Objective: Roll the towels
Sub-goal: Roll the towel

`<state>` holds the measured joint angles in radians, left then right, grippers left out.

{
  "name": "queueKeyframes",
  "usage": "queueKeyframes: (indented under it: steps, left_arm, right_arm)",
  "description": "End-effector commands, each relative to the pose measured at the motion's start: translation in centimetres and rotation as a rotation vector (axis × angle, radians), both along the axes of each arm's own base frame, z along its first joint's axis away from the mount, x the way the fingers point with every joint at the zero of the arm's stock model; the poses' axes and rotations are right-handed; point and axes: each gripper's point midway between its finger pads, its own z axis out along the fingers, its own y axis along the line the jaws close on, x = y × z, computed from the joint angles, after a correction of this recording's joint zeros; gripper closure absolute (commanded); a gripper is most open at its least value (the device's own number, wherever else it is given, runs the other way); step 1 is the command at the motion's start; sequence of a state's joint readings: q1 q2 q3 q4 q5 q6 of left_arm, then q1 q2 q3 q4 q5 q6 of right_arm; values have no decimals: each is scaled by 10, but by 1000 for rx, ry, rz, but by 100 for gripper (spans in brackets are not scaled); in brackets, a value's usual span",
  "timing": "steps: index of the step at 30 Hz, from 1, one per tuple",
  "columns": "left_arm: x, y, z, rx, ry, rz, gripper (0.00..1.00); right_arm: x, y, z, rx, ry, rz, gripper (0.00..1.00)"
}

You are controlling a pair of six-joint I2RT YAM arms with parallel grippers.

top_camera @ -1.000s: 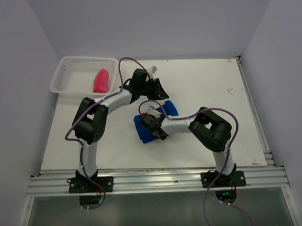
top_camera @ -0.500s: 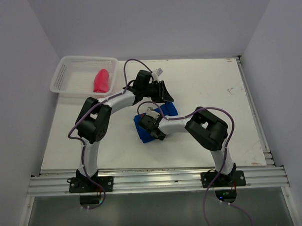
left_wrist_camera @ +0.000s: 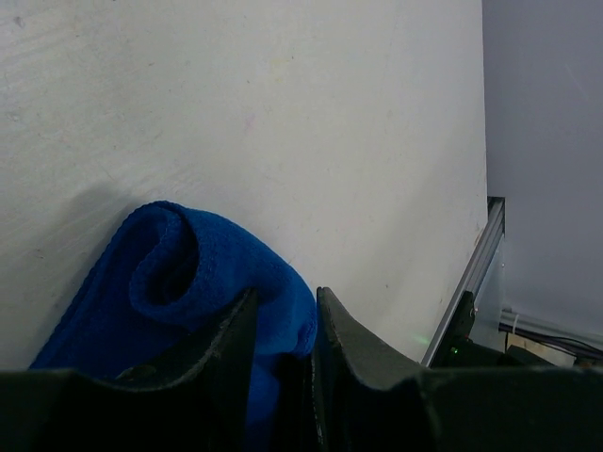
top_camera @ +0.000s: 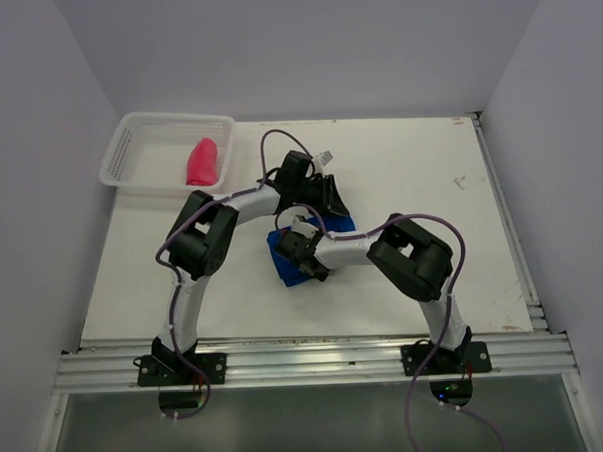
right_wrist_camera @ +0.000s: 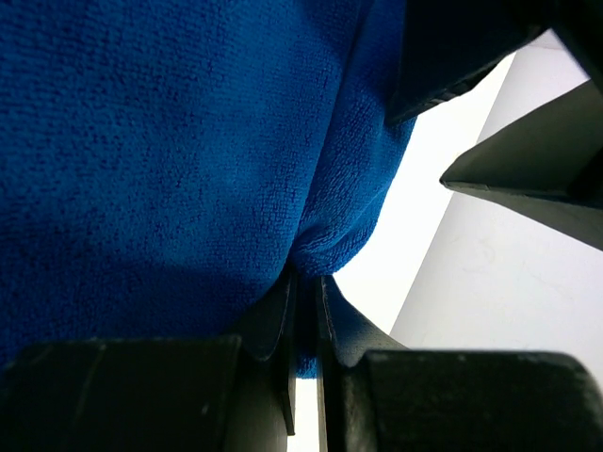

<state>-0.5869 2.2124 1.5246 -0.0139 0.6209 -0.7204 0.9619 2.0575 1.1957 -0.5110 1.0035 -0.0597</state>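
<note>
One plush, half-rolled blue towel (left_wrist_camera: 188,282)

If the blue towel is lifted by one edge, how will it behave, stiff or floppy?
Probably floppy: the blue towel curls into a soft roll at one end and bunches where the right gripper pinches it. Its fuzzy pile suggests it should not slip easily from the fingers. The loose roll would likely unwind if it were released.

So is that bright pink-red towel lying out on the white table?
No, the bright pink-red cloth towel lies inside the white plastic mesh basket at the table's far left corner.
</note>
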Motion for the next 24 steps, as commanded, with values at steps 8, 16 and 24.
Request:
queueKeyframes:
  steps: [8, 16, 24]
  left_arm:
    - [9, 5, -13, 74, -59, -8, 65]
    - [9, 18, -28, 134, -73, 32, 66]
    - [11, 26, -25, 104, -84, 75, 67]
  right_arm:
    - [-8, 10, -19, 110, 68, -11, 99]
    - [-7, 9, 2, 196, -8, -43, 82]
    - [-8, -1, 30, 282, -139, -97, 60]
